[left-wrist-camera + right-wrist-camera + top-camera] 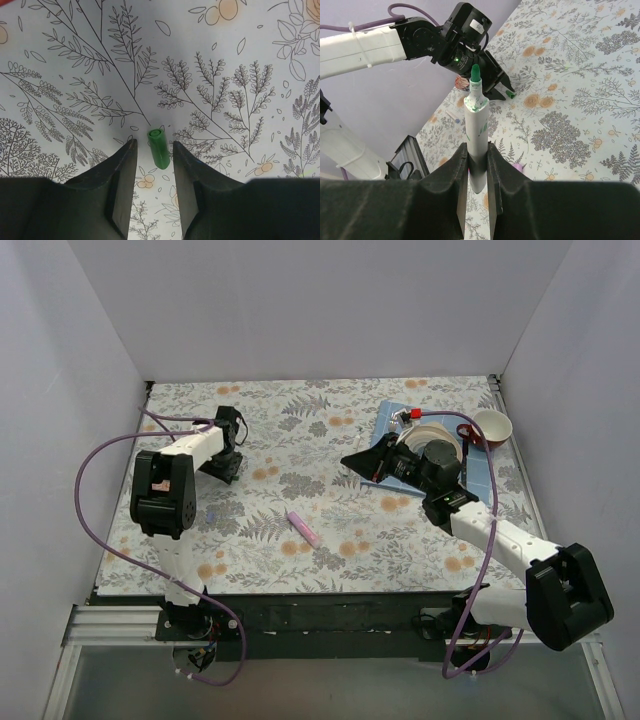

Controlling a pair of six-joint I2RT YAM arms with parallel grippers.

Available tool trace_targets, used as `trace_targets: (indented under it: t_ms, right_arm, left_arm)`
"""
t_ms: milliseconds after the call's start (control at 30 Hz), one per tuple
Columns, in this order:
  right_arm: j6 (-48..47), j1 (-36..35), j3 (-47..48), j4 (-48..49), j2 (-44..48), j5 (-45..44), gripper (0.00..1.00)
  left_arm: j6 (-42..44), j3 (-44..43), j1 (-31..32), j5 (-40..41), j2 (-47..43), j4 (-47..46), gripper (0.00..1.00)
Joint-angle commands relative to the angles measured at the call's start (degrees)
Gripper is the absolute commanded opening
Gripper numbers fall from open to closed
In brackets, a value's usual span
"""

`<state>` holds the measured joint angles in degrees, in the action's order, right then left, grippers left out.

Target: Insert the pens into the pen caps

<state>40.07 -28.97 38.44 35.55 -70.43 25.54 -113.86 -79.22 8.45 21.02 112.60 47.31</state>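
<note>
**Clear ahead, clutter behind the right tool**

Only a small green plastic cap point(159, 148) lies between the left gripper's point(153, 144) parted fingers; bare floral tablecloth point(225, 60) spreads ahead of the tips. Open air separates the right gripper point(476, 146), clamped on a white green-tipped pen point(476, 115), from it. Behind that gripper, white plates point(422, 428) and a red-and-white cup point(492, 426) crowd a blue mat point(478, 468).

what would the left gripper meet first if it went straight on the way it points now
The green cap, lying on the floral table cover just ahead, between the open fingers of the left gripper, though depth is unclear.
</note>
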Motion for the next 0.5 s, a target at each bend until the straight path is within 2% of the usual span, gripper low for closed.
trace_targets:
  t_ms: [0, 100, 333, 433, 467]
  right_arm:
    - [-1.3, 0.1, -0.2, 0.8, 1.8, -0.7, 0.01]
    - [-1.4, 0.1, -0.3, 0.5, 2.1, -0.8, 0.01]
    - [-1.4, 0.1, -0.6, -0.4, 2.8, -1.5, 0.01]
    - [-1.3, 0.1, -1.0, -0.5, 2.8, -1.6, 0.01]
    - [-1.5, 0.1, -1.4, -0.5, 2.7, -1.6, 0.01]
  left_arm:
    - [-10.4, 0.8, 0.0, 0.5, 0.0, -1.3, 0.3]
    - [-10.1, 1.6, 0.0, -0.2, 0.7, -1.2, 0.26]
    - [-8.7, 3.3, 0.0, -3.3, 0.5, -0.1, 0.23]
    - [-6.9, 4.8, 0.0, -4.6, 0.1, -1.2, 0.14]
    - [-6.3, 5.2, 0.0, -5.3, -0.2, -1.6, 0.07]
